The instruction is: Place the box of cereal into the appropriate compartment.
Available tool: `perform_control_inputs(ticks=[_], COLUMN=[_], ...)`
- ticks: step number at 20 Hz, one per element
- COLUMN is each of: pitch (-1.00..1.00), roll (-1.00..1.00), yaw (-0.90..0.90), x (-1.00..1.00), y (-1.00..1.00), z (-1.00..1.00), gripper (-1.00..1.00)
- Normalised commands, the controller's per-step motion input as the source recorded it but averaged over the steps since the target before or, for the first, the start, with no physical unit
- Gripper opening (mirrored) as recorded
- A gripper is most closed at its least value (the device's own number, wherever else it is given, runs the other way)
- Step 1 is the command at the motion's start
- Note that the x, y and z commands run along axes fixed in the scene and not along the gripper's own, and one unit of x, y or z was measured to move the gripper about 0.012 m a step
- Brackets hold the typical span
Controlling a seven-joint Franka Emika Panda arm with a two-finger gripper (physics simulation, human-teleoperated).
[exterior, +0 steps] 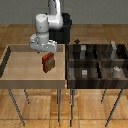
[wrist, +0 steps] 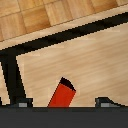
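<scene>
- Standing beneath the end effector (exterior: 46, 50): the box of cereal (exterior: 48, 62), on the floor of the light wooden tray (exterior: 12, 70).
- End effector state: fingers open wide, not gripping the box; the wrist view shows the red box (wrist: 62, 94) running between the two finger tips (wrist: 22, 104).
- Appearance: small, flat, rectangular; red edges, darker brownish printed front; slightly tilted.
- Handling, as a judgement: light, stiff card, likely hollow; smooth faces could slip or pivot in a narrow pinch; hard squeezing may dent it. Best hold: across the thin dimension, near the middle of the broad faces.
- Destination: dark compartmented bin (exterior: 70, 75), off to the side of the end effector, holding small grey blocks (exterior: 84, 73).
</scene>
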Motion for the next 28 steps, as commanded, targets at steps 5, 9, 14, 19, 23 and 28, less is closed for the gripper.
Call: perform_control_inputs(ticks=[5,9,14,19,23,28], pitch=[0.0,0.0,0.0,0.0,0.0,0.0], roll=[0.0,0.0,0.0,0.0,0.0,0.0], yaw=[-0.18,0.0,0.0,0.0,0.0,0.0], x=[0.0,0.0,0.0,-0.4,-0.25,0.0], y=[0.2,0.75,-0.4,0.0,0.0,0.0], z=[0.0,0.0,0.0,0.0,0.0,-0.6], gripper=[1.0,1.0,1.0,1.0,1.0,1.0])
